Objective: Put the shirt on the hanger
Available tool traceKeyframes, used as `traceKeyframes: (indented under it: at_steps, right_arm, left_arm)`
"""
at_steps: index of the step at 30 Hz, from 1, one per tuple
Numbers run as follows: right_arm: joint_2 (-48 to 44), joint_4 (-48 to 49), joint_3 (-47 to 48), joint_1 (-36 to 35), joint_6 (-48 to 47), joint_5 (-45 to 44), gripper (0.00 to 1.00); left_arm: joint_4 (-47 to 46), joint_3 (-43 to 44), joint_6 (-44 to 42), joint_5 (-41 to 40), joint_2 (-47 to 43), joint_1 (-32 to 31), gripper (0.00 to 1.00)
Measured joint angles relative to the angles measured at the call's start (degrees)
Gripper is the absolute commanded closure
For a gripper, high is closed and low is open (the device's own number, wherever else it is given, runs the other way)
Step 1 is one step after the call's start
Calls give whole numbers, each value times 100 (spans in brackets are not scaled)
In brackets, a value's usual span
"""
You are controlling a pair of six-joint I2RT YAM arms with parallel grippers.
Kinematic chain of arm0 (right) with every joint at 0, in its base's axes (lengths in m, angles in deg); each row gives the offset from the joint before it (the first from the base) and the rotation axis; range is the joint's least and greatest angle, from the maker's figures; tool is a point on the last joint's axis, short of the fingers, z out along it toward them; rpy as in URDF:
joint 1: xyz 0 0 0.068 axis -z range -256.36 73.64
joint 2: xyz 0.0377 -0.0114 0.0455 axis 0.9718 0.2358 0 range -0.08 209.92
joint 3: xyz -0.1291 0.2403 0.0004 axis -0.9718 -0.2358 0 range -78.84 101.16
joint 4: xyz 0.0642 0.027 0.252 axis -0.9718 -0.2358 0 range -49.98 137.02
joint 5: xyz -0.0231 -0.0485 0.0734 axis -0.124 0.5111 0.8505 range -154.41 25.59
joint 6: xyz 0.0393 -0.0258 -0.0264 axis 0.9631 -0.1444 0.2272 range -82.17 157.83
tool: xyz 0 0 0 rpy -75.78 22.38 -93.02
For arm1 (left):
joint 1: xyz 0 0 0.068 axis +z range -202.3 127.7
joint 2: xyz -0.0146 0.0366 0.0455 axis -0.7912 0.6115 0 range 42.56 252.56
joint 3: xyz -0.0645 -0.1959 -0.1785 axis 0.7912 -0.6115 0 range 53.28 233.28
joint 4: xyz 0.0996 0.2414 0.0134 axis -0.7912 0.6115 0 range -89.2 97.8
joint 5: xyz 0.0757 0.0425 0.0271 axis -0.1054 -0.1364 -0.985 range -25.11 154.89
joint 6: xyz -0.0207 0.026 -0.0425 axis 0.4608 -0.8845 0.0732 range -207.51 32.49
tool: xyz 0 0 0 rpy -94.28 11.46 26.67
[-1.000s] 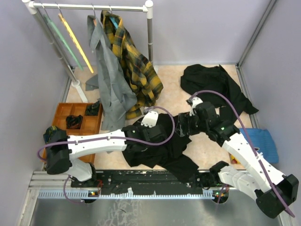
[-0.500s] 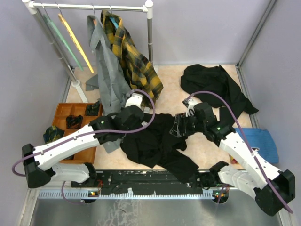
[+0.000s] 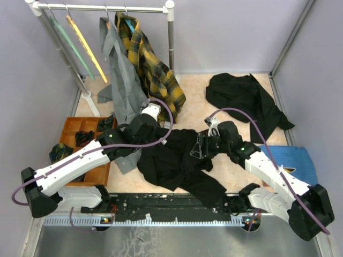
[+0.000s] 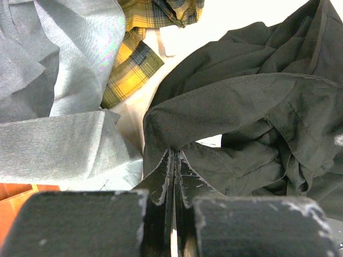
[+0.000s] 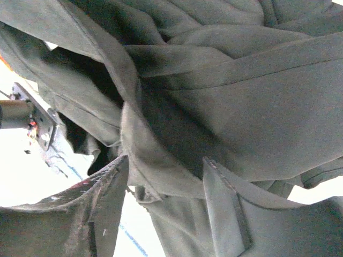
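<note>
Two black garments lie on the pale beige worktop (image 3: 195, 112): the shirt (image 3: 177, 160) crumpled at the middle of the near edge, and another black garment (image 3: 246, 99) spread toward the far right corner. The left claw (image 4: 174, 152) is clenched on a pinch of the shirt's fabric at its left side. The right claw (image 5: 164, 163) is released, its two fingers spread either side of a thick fold at the shirt's right side. At the far left corner a white rail (image 3: 102, 8) carries two bare hangers, the yellow hanger (image 3: 87, 48) and a pale green hanger (image 3: 73, 48), and two hung garments, a grey shirt (image 3: 126, 91) and a yellow-and-black plaid shirt (image 3: 155, 75). One orange compartment tray (image 3: 80, 122) sits at the left edge and one blue cloth (image 3: 297, 160) at the right edge. Plain lilac-grey walls (image 3: 225, 32) close in the worktop.
</note>
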Motion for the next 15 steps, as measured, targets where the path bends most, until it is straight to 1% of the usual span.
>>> traceKeyframes:
  at_steps: [2, 4, 5, 6, 9, 11, 15]
  right_arm:
    - [61, 90, -57, 0, 24, -52, 80]
    - [118, 192, -105, 0, 90, -98, 94]
    - [120, 227, -133, 0, 111, -116, 98]
    - [120, 221, -140, 0, 107, -142, 100]
    - [109, 109, -129, 0, 173, -472, 100]
    - [83, -151, -57, 0, 175, -839, 100]
    - [-37, -710, 455, -2, 17, -1255, 100]
  left_arm:
    - [0, 0, -20, 44, -28, 46, 100]
    - [0, 0, -68, 87, -59, 85, 100]
    - [0, 0, -87, 98, -74, 90, 100]
    - [2, 0, -116, 122, -92, 118, 100]
    - [9, 2, -251, 243, -173, 199, 100]
    - [31, 13, -372, 417, -273, 295, 100]
    - [127, 103, -629, 824, -501, 431, 100]
